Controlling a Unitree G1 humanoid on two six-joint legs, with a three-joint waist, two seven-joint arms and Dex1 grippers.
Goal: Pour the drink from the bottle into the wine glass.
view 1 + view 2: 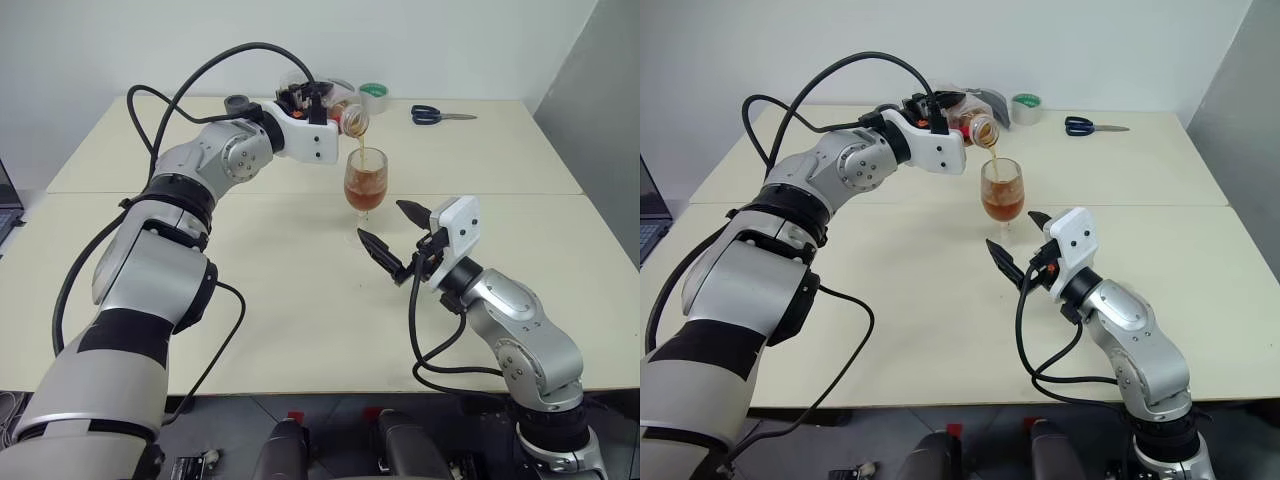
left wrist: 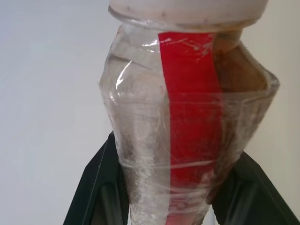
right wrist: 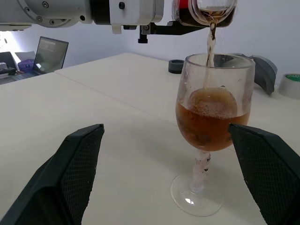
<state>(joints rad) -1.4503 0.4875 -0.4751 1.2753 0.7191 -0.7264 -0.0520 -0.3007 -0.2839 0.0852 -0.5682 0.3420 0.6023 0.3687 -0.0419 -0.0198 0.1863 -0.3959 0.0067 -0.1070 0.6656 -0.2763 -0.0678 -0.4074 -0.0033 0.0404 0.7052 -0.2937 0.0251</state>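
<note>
With the bottle [image 1: 345, 117] clamped in the left pincer [image 2: 187, 197] and tipped above the glass [image 1: 366, 185], already half filled with drink [image 3: 206, 126], an overflow onto the counter [image 1: 300, 300] is risked, while the right pincer [image 1: 392, 240] is held wide beside the stem.

No lettering, brand, number or sign can be read anywhere; the bottle [image 2: 187, 126] carries a plain red label strip [image 2: 192, 108] (no print legible on it).
</note>
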